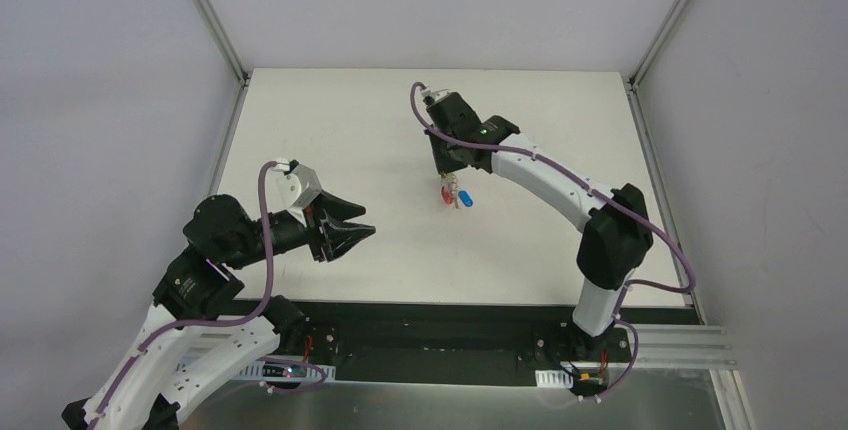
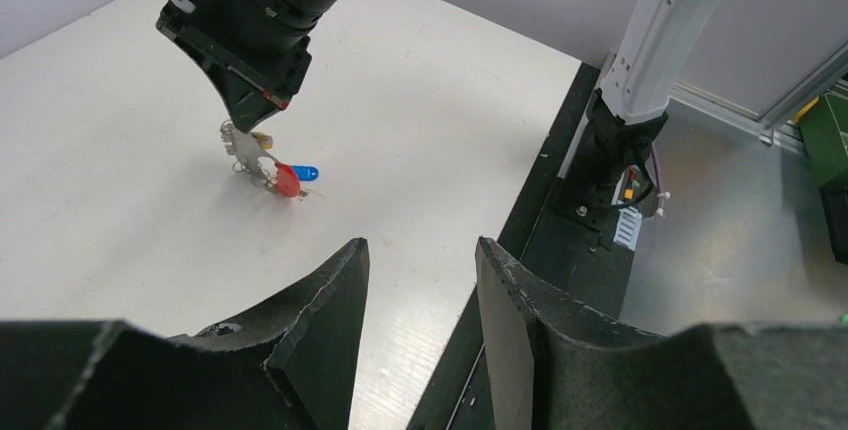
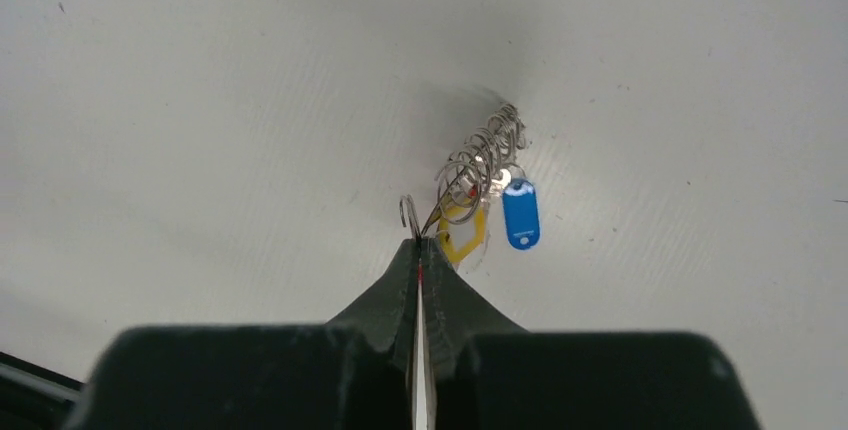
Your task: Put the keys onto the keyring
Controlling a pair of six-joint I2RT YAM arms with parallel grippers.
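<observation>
Right gripper (image 3: 420, 245) is down over the middle of the table (image 1: 300, 130), jaws pressed together and clamped on the thin wire ring of the keyring (image 3: 470, 175). In the right wrist view the ring curls out just past the fingertips at 12 o'clock. The chain (image 3: 490, 145) trails off toward 1 o'clock, with the blue tag (image 3: 520, 215) just beside it. The key (image 3: 462, 235), yellow head showing, sits tight against the fingertips at 2 o'clock. Whether it is threaded on the ring, I can't tell.

From the left wrist view, the bundle hangs under the right gripper's tips, red strap (image 2: 287, 182) and tag lowest. Touching the table surface or clear of it, hard to say.

From the top view, the left gripper (image 1: 358, 238) is at 8 o'clock from the keyring, well apart from it. Its jaws stand apart with nothing between them, pointing toward 3 o'clock.
</observation>
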